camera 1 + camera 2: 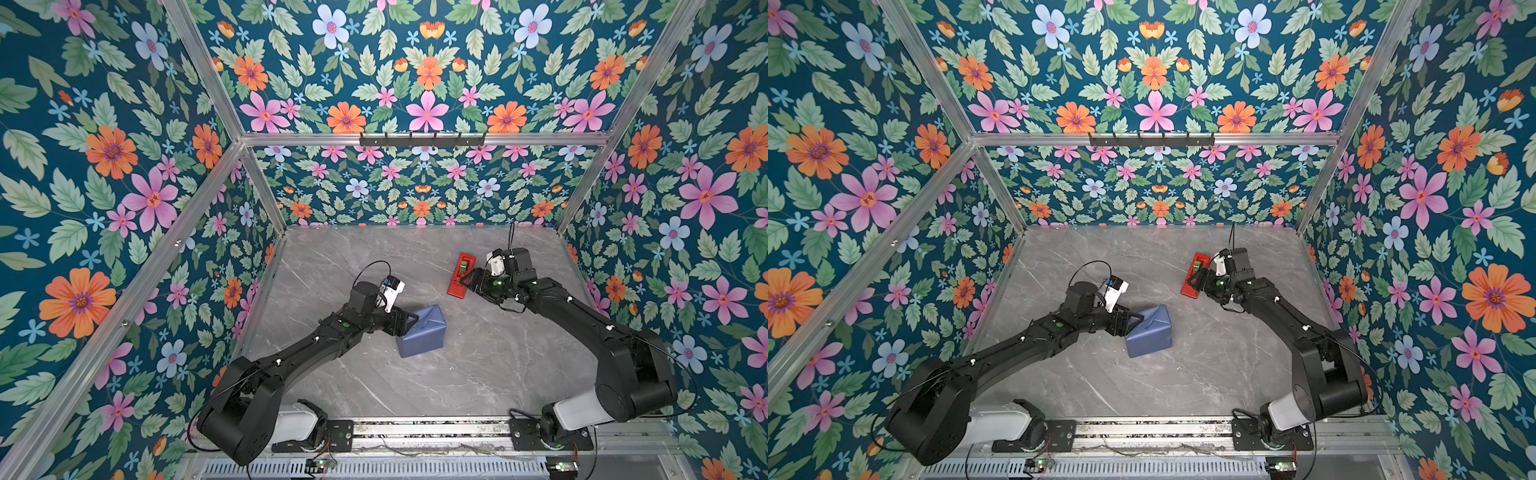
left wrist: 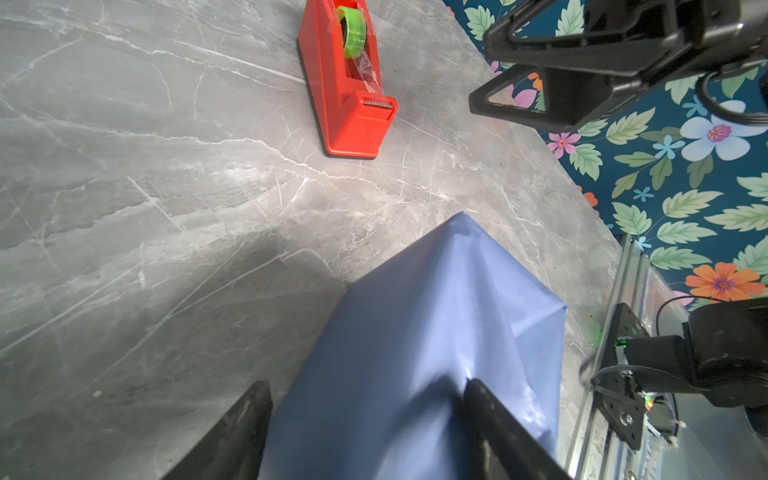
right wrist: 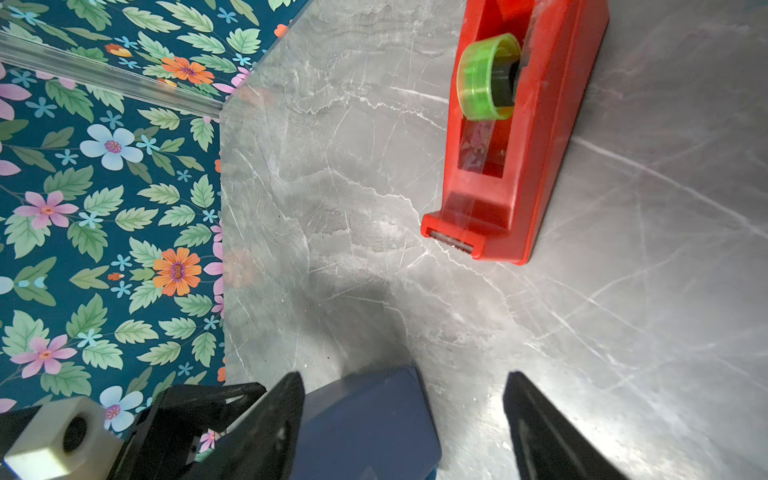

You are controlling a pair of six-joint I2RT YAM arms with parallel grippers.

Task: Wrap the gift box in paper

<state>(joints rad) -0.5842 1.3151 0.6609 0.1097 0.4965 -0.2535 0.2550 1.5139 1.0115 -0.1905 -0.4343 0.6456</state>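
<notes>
Red tape dispenser (image 1: 461,275) sits on my gray marble desk (image 1: 478,374), far half, right of middle. Holds a green roll (image 3: 488,77). Floral walls (image 1: 124,166) on three sides.

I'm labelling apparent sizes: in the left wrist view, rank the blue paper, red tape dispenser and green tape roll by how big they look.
Largest: paper, partly because it sits nearest the camera.
Then: tape dispenser.
Smallest: tape roll, mounted in the dispenser.

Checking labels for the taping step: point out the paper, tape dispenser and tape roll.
paper (image 1: 424,332), a top view, middle of the blue wrapping.
tape dispenser (image 2: 353,124), left wrist view, red body below the cutter.
tape roll (image 3: 478,83), right wrist view, green outer rim.
</notes>
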